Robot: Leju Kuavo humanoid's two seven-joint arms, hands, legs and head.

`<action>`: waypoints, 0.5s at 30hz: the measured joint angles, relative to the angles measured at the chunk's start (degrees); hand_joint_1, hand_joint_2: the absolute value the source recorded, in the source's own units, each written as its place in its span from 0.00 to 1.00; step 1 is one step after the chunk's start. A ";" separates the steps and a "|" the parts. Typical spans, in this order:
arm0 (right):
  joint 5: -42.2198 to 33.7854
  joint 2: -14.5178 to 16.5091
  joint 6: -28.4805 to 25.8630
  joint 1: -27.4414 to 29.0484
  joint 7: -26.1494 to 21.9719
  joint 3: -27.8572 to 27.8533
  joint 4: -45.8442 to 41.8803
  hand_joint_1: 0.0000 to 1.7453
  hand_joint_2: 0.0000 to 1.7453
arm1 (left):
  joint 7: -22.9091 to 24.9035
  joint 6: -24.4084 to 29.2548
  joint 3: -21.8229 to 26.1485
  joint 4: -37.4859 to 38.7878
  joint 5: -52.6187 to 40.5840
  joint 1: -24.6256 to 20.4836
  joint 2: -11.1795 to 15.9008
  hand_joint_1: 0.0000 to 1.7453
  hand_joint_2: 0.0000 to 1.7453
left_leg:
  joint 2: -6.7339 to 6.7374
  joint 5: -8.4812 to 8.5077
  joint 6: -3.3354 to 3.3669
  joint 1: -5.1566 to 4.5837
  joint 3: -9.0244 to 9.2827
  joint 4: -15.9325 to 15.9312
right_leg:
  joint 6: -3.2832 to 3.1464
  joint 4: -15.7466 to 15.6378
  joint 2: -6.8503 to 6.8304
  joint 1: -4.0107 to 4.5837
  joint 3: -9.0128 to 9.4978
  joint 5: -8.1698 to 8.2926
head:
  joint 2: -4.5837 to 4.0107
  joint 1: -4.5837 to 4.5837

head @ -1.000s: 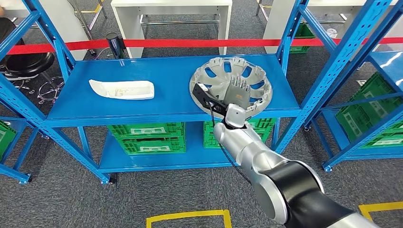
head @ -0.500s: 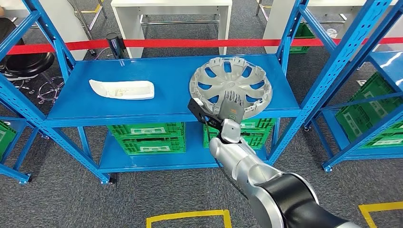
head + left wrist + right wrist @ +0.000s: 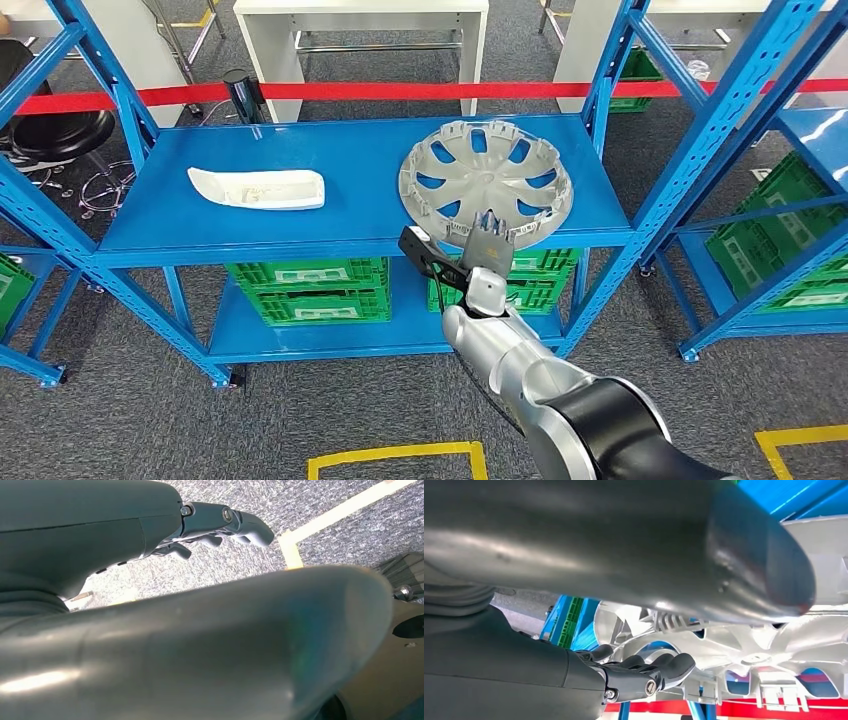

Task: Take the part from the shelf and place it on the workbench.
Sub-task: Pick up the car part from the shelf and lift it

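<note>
Silver spoked hubcap (image 3: pixel 486 183) lies flat on shelf (image 3: pixel 340 215).

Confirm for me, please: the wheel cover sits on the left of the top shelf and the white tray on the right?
Not quite, they are swapped. The head view shows the wheel cover on the right of the top shelf and the white tray on the left.

Right arm (image 3: pixel 540 385): silver, smooth rounded shells, w/ a broad black band at the elbow end. Thin black cable runs along its inner side up to a small black box (image 3: pixel 415 242) at the wrist, prob. the camera housing. Right hand (image 3: pixel 487 240): grey back w/ darker fingers (image 3: pixel 664 667); a small silver screw shows at one finger pivot. Left hand (image 3: pixel 220 525): same dark grey build, thick glossy grey thumb, screw heads at the pivots.
</note>
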 joint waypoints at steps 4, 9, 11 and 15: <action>-0.02 0.00 -0.02 0.05 -0.01 0.00 0.00 0.00 0.00 | 0.02 0.00 -0.01 -0.01 0.00 0.00 0.01 0.00 0.00 | 0.00 0.00 0.00 0.00 0.00 0.00 | 0.00 0.00 0.00 0.00 0.00 0.00 | 0.00 0.00; -1.31 -0.01 -0.89 0.05 -0.66 -0.63 0.00 0.00 0.00 | 0.17 0.00 0.00 -0.01 0.00 0.00 0.03 0.00 0.00 | 0.00 0.00 0.00 0.00 0.00 0.00 | 0.00 0.00 0.00 0.00 0.00 0.00 | 0.00 0.00; -1.43 -0.09 -0.03 0.03 0.12 -1.31 0.00 0.00 0.00 | 0.17 0.00 0.00 -0.01 -0.04 0.00 0.05 0.00 0.00 | 0.00 0.00 0.00 0.00 0.00 0.00 | 0.00 0.00 0.00 -0.01 0.00 0.00 | 0.00 0.00; 0.86 -1.21 6.06 -0.18 5.28 -1.66 0.00 0.00 0.00 | -0.03 0.00 0.00 -0.01 -0.17 0.00 0.11 0.00 0.00 | -0.06 0.00 0.00 0.00 0.03 0.00 | 0.02 0.00 -0.04 -0.01 0.04 -0.01 | 0.00 0.00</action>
